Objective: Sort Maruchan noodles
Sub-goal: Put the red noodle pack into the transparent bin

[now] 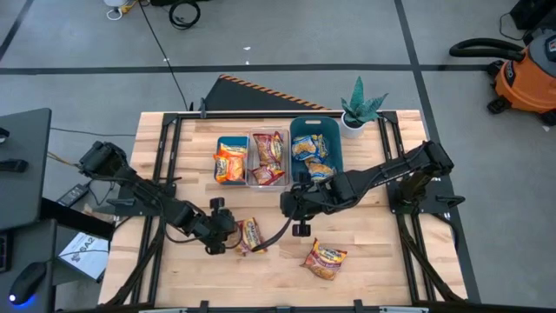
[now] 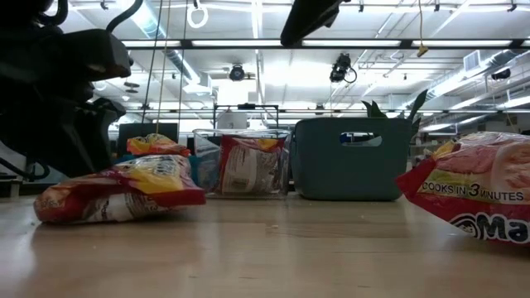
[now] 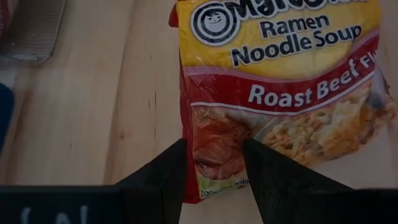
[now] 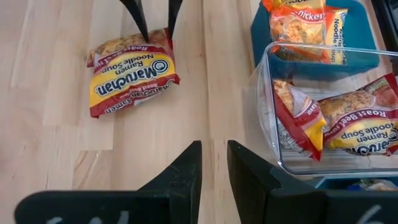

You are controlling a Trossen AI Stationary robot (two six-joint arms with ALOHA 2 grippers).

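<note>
Mostly red-and-yellow crinkly noodle packet (image 3: 273, 93)

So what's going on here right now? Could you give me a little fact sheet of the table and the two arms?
left gripper: open, fingers either side of the roast beef packet's edge, on the table
right gripper: empty, beside the clear bin
small blue bin: orange packets
clear bin: red packets
teal bin: blue packets
loose packet: on the table
</note>
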